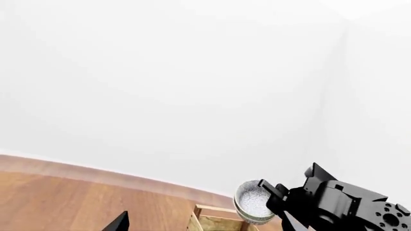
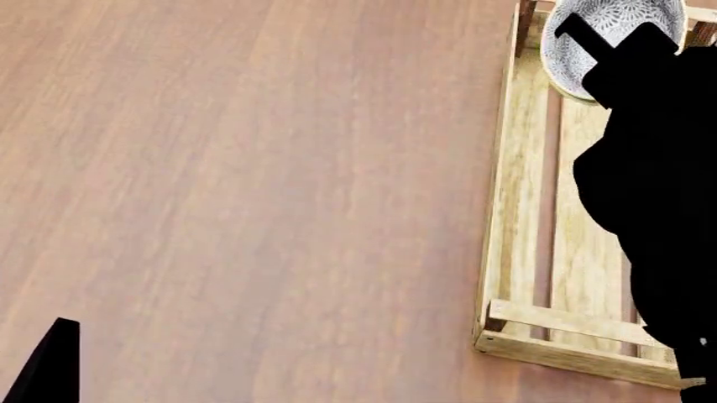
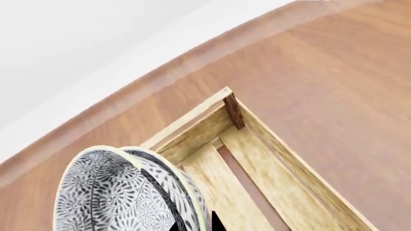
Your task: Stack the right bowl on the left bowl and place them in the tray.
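Two patterned grey-and-white bowls, nested one in the other [image 3: 122, 192], hang tilted in my right gripper [image 3: 189, 226], which is shut on their rim. They hover over the far end of the light-wood slatted tray [image 3: 270, 159]. In the head view the bowls [image 2: 610, 25] are at the top right, above the tray [image 2: 521, 193], with my right gripper [image 2: 594, 46] on them. The left wrist view shows the bowls [image 1: 253, 202] and a tray corner [image 1: 209, 216]. My left gripper [image 2: 50, 361] is at the near left, open and empty, far from the tray.
The brown wood table [image 2: 247, 168] stretches left of the tray. Its far edge [image 1: 96, 171] meets a white wall. My black right arm [image 2: 661, 193] covers the tray's right side.
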